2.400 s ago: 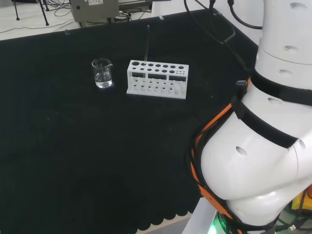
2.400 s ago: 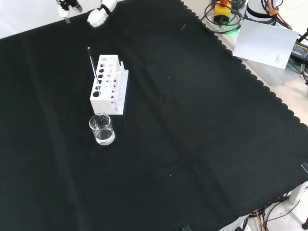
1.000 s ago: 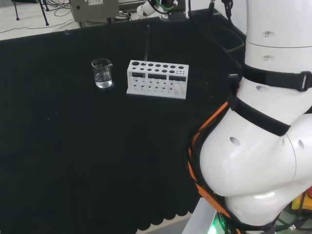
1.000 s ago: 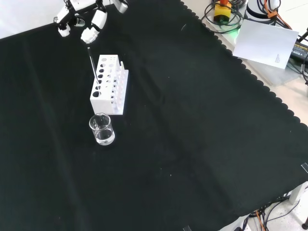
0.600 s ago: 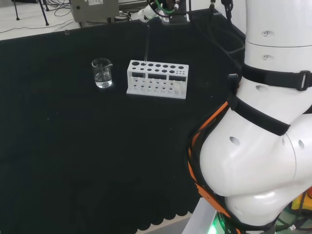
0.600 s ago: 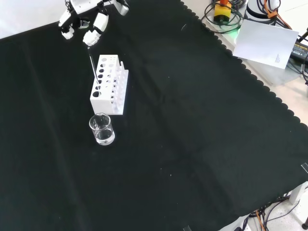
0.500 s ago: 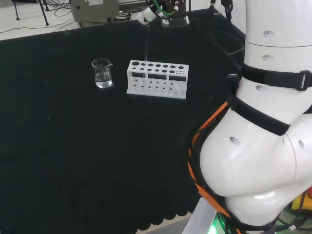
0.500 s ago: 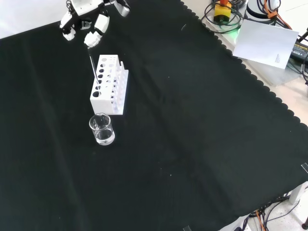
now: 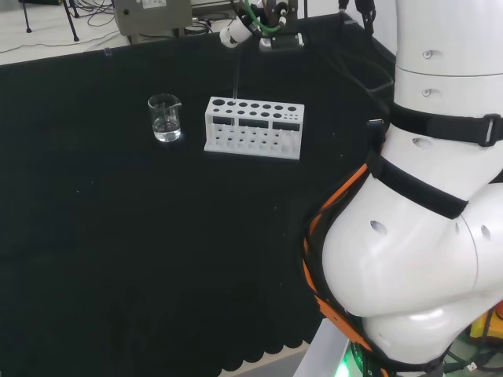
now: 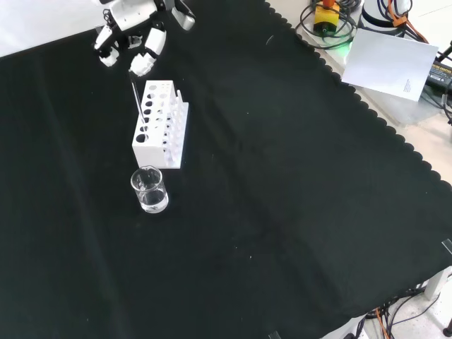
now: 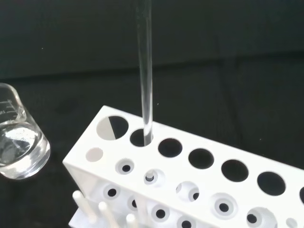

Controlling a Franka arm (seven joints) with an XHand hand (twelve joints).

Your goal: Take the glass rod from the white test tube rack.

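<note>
So your hand [image 10: 134, 28] is hanging right over the rod's end of the white test tube rack [image 10: 161, 123] in the front view, fingers [image 10: 143, 65] pointing down at the cloth. They're nearly closed rather than spread, but they aren't clearly holding anything that I can make out — one fingertip is sitting right at the top of the glass rod [image 10: 138, 106], though I can't tell if it's actually touching.

The rod itself is standing in the rack, directly below your fingers, leaning a little. In the wrist view you're seeing it [image 11: 145, 71] going down into the second big hole from the end of the top row, with the rack [image 11: 199, 190] spreading out underneath.

A small clear beaker [image 10: 149, 190] is sitting on the tabletop [image 10: 282, 176], just off that same end of the rack. In the wrist view it [image 11: 16, 137] seems to have a bit of clear liquid in it.

In the head view your fingers [image 9: 236, 31] are at the top of the rod [image 9: 235, 78] at the rack's left end, with the beaker [image 9: 164, 118] further left.
</note>
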